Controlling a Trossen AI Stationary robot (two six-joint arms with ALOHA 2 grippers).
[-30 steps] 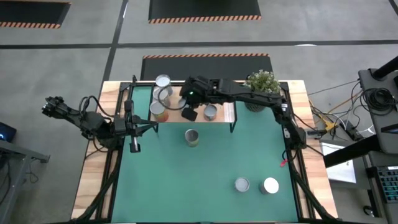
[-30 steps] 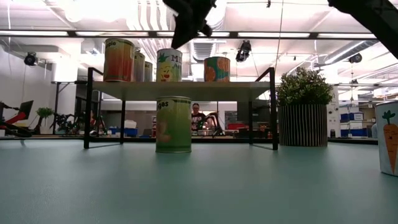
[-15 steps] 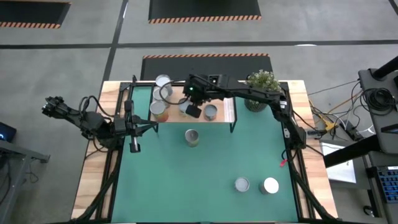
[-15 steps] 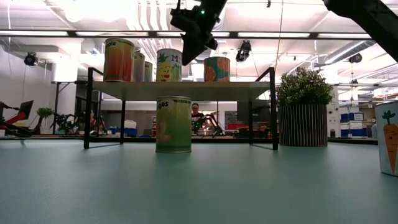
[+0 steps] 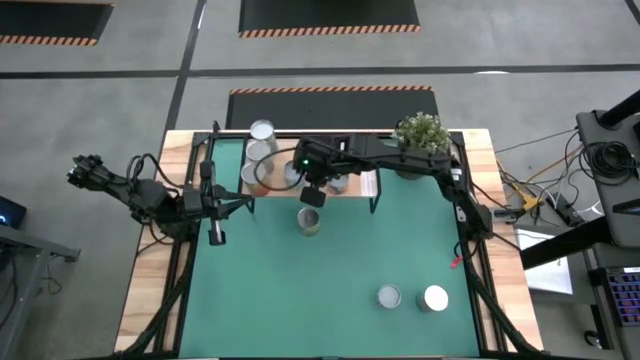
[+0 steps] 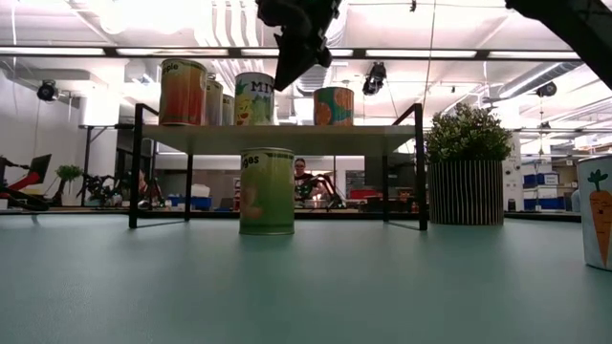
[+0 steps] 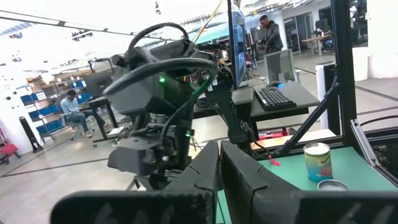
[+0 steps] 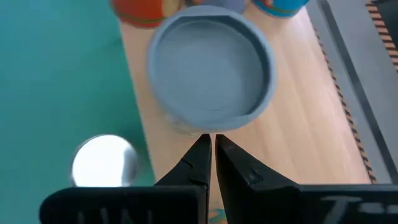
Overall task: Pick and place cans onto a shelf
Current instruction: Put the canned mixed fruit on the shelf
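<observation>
Shifted toward the shelf's point(image 5: 365, 183) front edge, right tool point(image 5: 312, 197) hovers clenched and empty above a can point(image 5: 292, 172).

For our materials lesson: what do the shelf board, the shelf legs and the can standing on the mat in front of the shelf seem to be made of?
Shelf board: pale wood, matte, visible grain.
Shelf legs: thin black bars, probably painted metal.
Can: likely metal, silvery top, green printed label.

We're in a big open robotics lab: exposed ceiling ducts point(image 6: 220, 24), strip lights, hazard-striped floor mats point(image 5: 330, 15), computer workstations point(image 7: 273, 74), people seated at desks point(image 7: 73, 109).
</observation>
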